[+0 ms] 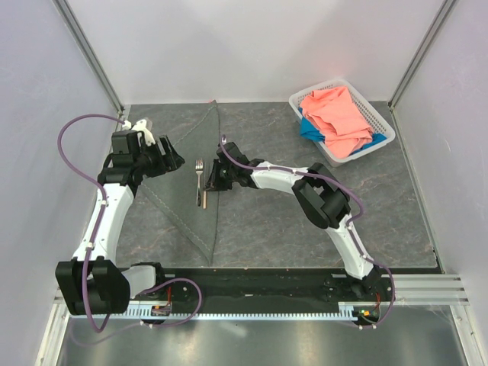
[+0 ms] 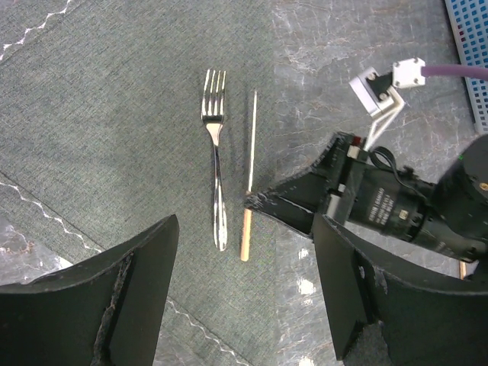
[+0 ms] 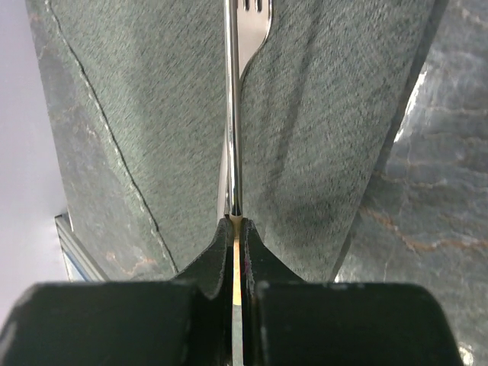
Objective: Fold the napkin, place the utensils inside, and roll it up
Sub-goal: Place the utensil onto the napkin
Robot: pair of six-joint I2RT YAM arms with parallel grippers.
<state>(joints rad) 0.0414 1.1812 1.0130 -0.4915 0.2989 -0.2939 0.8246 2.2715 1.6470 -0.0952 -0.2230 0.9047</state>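
The dark grey napkin (image 1: 179, 202) lies folded into a triangle left of centre, and also shows in the left wrist view (image 2: 114, 137). The silver fork (image 1: 199, 174) lies on it, tines pointing away, and shows in the left wrist view (image 2: 216, 152). A silver metal stick with a light wooden end (image 2: 248, 183) lies just right of the fork; I see only one stick. My right gripper (image 1: 209, 185) is shut on the stick (image 3: 236, 252) low over the napkin. The fork's tines (image 3: 255, 9) show ahead of it. My left gripper (image 2: 244, 305) is open and empty above the napkin's left part (image 1: 174, 156).
A white basket (image 1: 380, 114) at the back right holds a salmon-pink cloth (image 1: 335, 113) and a blue cloth (image 1: 309, 130). Its edge shows in the left wrist view (image 2: 473, 61). The napkin's folded edge (image 1: 217, 191) runs front to back beside the right gripper.
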